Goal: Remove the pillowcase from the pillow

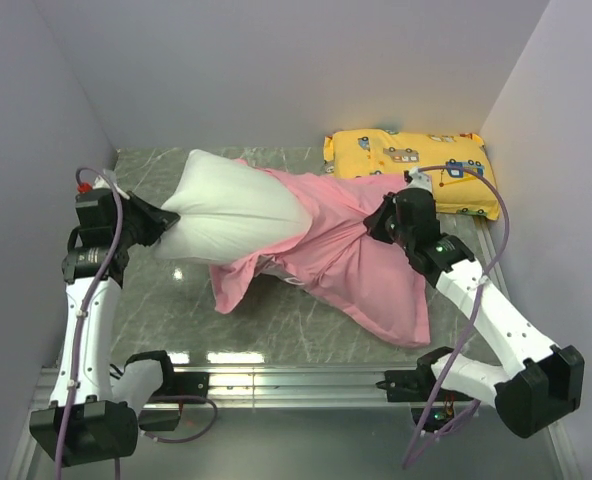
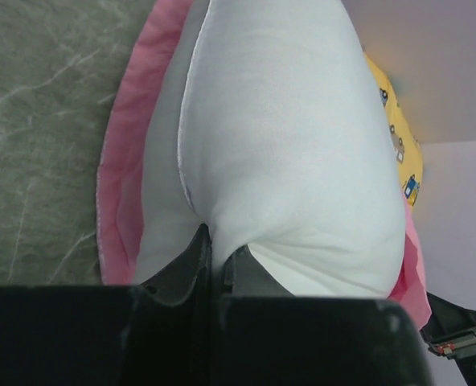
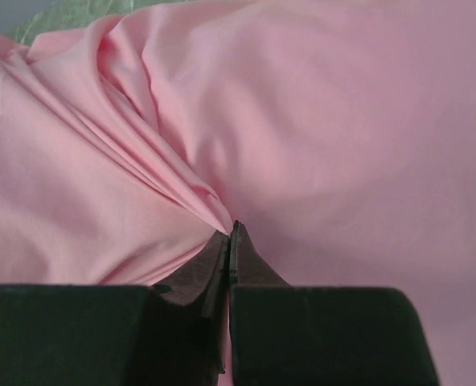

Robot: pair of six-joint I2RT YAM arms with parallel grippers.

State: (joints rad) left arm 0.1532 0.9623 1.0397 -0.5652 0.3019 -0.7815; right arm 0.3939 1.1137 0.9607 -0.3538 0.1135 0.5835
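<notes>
The plump white pillow (image 1: pixel 236 210) sticks out to the left of the shiny pink pillowcase (image 1: pixel 356 262), which still wraps its right end. My left gripper (image 1: pixel 159 222) is shut on the pillow's exposed left end; in the left wrist view the jaws (image 2: pixel 218 245) pinch a fold of the white pillow (image 2: pixel 278 137), with the pink pillowcase (image 2: pixel 117 185) behind it. My right gripper (image 1: pixel 376 222) is shut on a bunched fold of the pillowcase; in the right wrist view the fingertips (image 3: pixel 231 233) pinch pink fabric (image 3: pixel 326 137).
A smaller yellow pillow printed with cartoon vehicles (image 1: pixel 411 160) lies at the back right against the wall. Grey walls close in on the left, back and right of the marbled table (image 1: pixel 176 310). A metal rail (image 1: pixel 276 375) runs along the near edge.
</notes>
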